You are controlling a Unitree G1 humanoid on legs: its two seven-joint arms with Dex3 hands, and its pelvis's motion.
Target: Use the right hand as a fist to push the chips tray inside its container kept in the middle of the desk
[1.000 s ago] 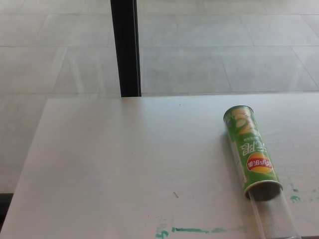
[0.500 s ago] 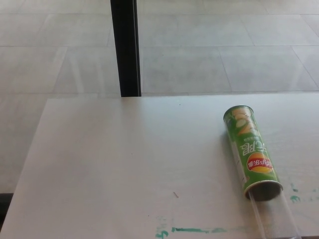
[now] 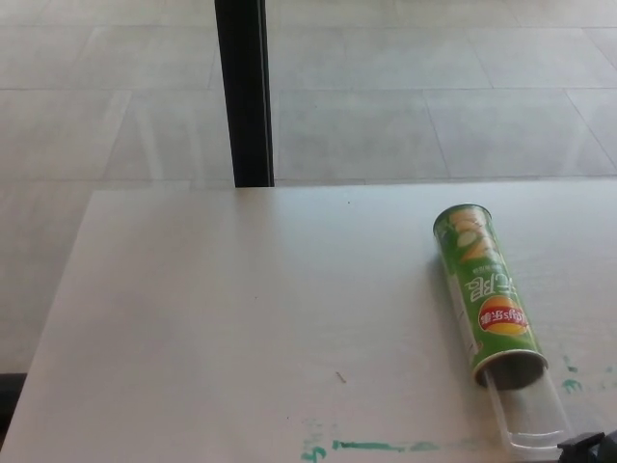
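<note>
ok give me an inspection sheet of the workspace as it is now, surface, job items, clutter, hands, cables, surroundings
Surface: white desk, with green paint smears near the front edge and a few more at the right.
Job's things: green chips can lying on its side at the right, open mouth toward the robot; clear chips tray sticking out of that mouth, not pushed in.
Clutter: nothing seen.
Hands: a dark part, probably the right hand, just shows at the bottom right corner next to the tray's end; open or shut cannot be told. Left hand not in view.
Cables: nothing seen.
Surroundings: pale tiled floor beyond the desk and a black post standing behind its far edge.
</note>
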